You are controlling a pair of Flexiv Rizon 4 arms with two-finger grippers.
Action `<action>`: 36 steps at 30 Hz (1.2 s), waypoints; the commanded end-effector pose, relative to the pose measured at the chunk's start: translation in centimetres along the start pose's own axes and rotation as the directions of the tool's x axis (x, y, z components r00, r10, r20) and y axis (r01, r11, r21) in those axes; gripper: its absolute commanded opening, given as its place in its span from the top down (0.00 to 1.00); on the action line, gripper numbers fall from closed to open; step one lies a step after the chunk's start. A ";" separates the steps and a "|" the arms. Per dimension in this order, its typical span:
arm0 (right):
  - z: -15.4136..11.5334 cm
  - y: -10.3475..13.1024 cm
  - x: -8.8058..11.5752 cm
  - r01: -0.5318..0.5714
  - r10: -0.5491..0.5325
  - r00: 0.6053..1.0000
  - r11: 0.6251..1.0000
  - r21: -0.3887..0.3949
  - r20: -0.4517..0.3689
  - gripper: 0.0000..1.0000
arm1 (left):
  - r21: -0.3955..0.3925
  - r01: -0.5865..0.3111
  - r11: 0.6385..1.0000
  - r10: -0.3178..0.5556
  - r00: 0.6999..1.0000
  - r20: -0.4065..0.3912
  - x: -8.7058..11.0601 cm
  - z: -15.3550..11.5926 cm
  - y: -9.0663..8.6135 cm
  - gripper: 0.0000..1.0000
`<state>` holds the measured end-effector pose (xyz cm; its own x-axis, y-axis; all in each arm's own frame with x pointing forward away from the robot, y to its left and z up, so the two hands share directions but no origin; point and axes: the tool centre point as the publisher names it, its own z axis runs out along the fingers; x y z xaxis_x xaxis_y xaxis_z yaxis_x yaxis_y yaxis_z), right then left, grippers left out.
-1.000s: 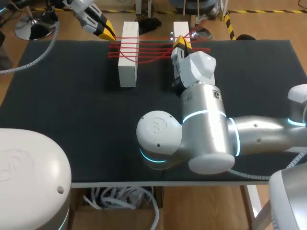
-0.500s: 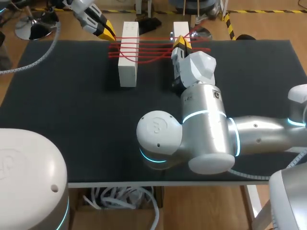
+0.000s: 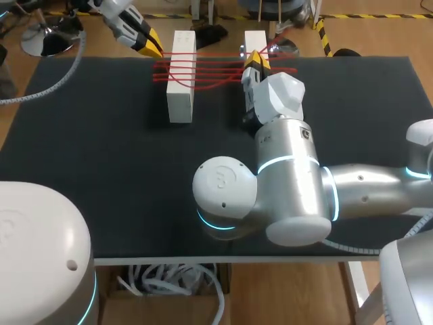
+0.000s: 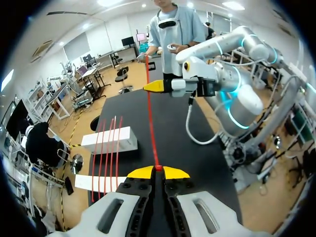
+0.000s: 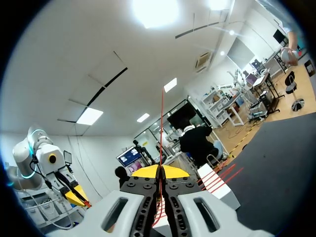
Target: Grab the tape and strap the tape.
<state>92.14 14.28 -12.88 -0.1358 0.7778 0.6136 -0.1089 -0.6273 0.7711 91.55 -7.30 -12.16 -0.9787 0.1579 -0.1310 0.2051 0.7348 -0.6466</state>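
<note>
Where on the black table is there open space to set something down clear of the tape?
Bare table lies left of the left white block, down to the near edge, and in the far right corner beyond the right arm. Crowded: red tape spans to the right white block, held by the left tool and right tool.

On the black counter (image 3: pixel 88 162) stand a left white block (image 3: pixel 180 105) and a right white block (image 3: pixel 255 39), near its far edge.
</note>
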 end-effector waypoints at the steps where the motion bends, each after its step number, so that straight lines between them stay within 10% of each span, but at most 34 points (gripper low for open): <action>1: -0.6 -0.2 0.3 0.072 -0.073 0.997 0.997 0.018 0.034 1.00 | -0.004 0.000 1.000 0.000 1.000 -0.003 -0.1 0.0 -0.1 1.00; 21: -3.2 -2.5 3.2 0.506 -0.508 0.854 0.861 0.052 0.108 1.00 | -0.004 0.000 1.000 0.000 1.000 -0.003 -0.1 0.0 -0.1 1.00; 36: -2.4 -4.2 3.6 0.587 -0.594 0.797 0.804 0.091 0.109 1.00 | -0.004 0.000 1.000 0.000 1.000 -0.003 -0.1 0.0 -0.1 1.00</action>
<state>89.40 18.97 -14.50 -0.0237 0.9990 0.0383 -0.0895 -0.0403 0.9952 91.56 -7.33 -12.20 -0.9787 0.1572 -0.1317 0.2050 0.7350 -0.6464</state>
